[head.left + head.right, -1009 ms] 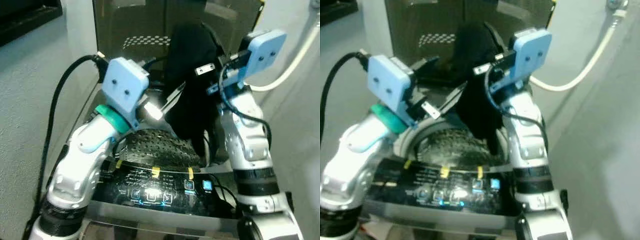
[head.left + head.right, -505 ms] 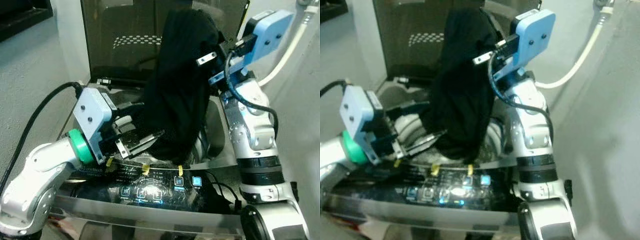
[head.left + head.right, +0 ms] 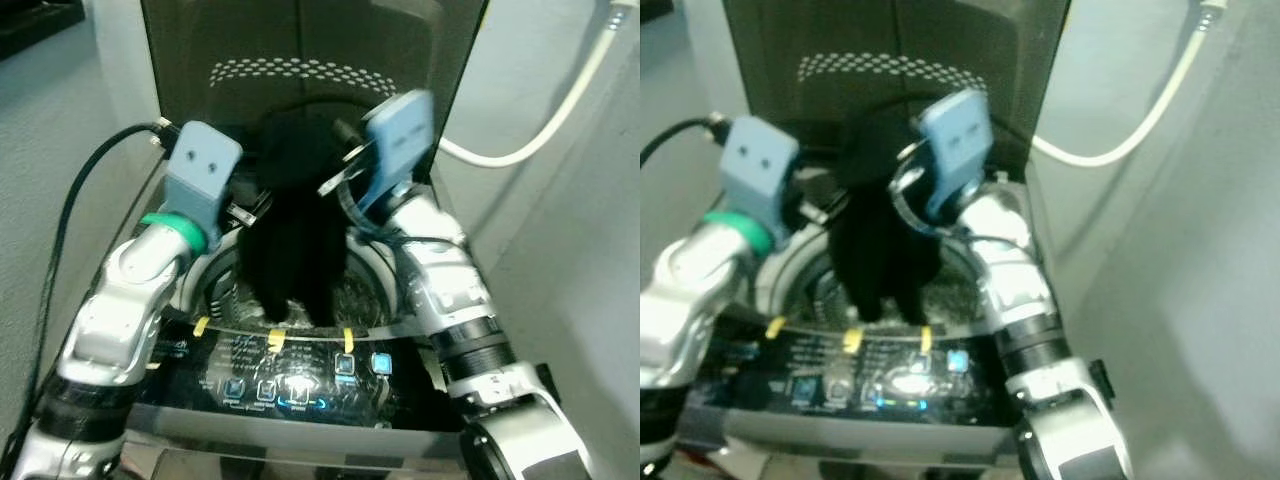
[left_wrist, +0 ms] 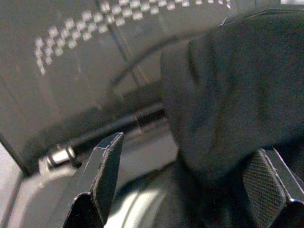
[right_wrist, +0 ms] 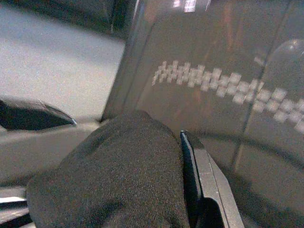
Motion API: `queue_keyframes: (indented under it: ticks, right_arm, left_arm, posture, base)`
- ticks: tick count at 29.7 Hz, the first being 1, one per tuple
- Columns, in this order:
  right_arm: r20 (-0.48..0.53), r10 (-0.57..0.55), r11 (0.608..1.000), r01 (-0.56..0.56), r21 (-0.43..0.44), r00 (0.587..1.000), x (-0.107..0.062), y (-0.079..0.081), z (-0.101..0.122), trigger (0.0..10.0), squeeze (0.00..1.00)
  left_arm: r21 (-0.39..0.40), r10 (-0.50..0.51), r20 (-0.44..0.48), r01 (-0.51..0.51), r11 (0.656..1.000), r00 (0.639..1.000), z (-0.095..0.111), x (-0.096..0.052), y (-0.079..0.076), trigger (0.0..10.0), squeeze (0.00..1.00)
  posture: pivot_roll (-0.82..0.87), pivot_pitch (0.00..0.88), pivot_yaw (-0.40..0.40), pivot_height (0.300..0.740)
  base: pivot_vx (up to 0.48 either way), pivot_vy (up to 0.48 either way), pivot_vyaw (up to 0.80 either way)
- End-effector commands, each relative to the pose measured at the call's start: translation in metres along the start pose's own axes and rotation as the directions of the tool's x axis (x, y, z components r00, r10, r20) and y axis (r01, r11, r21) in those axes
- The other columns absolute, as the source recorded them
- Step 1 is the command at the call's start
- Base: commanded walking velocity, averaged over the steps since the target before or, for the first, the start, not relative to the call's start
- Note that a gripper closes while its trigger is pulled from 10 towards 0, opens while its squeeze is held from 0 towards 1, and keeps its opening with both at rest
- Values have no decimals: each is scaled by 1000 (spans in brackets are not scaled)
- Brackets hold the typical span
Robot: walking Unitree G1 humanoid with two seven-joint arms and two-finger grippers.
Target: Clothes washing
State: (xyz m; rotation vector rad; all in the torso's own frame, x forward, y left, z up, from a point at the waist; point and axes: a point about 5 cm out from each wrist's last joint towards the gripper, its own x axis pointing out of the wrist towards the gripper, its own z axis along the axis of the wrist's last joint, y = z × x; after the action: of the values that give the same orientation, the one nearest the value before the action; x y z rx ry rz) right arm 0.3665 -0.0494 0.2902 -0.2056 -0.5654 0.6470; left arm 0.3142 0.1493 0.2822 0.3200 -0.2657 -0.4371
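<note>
Top-load washer (image 3: 300,385) w/ lid up, lit ctrl panel (image 3: 290,375) at front, yellow tape strips (image 3: 274,339) on rim

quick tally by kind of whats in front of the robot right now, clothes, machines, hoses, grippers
Black cloth garment, hanging over the drum: 1
Top-loading washing machine with raised dark glass lid: 1
White hose along the wall: 1
Robot grippers, left gripper and right gripper, both at the garment: 2
Total: 5
</note>
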Motion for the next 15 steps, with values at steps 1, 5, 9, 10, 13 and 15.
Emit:
queue_keyframes:
  ticks: [1, 5, 9, 10, 13, 15]
  right_arm:
    - [15, -9, 1000, 10, -24, 1000, 0, -1, 2, 10000, 0]
    - [-40, -27, 998, 25, -50, 999, 2, 0, -7, 10000, 737]
    - [-67, -25, 999, 22, -42, 997, 4, 0, -12, 10000, 1000]
    - [-73, -8, 999, 6, -32, 997, 5, 0, -13, 10000, 1000]
    - [-86, 42, 999, -44, -31, 995, 6, 1, -13, 10000, 1000]
    - [-133, 130, 986, -143, -91, 983, 4, 4, -16, 10000, 1000]
  left_arm:
    - [-20, -40, -2, 40, 999, 999, 1, -3, -4, 10000, 0]
    - [-44, -179, 5, 179, 983, 984, 1, -26, -25, 10000, 0]
    - [-48, -194, 39, 196, 979, 980, 6, -38, -35, 10000, 0]
    - [-37, -176, 54, 178, 983, 983, 8, -39, -37, 10000, 0]
    - [-17, -143, 67, 144, 989, 987, 10, -38, -37, 10000, 0]
    - [-17, -125, 72, 127, 992, 990, 10, -36, -37, 10000, 0]
  posture:
    - [144, 84, -15, 740]
    - [171, 87, -39, 740]
    - [187, 88, -55, 740]
    - [199, 89, -66, 740]
    - [200, 89, -72, 740]
    - [200, 89, -73, 740]
  base:
    - [0, 0, 0]
    - [0, 0, 0]
    - [0, 0, 0]
    - [0, 0, 0]
    - [0, 0, 0]
    - [0, 0, 0]
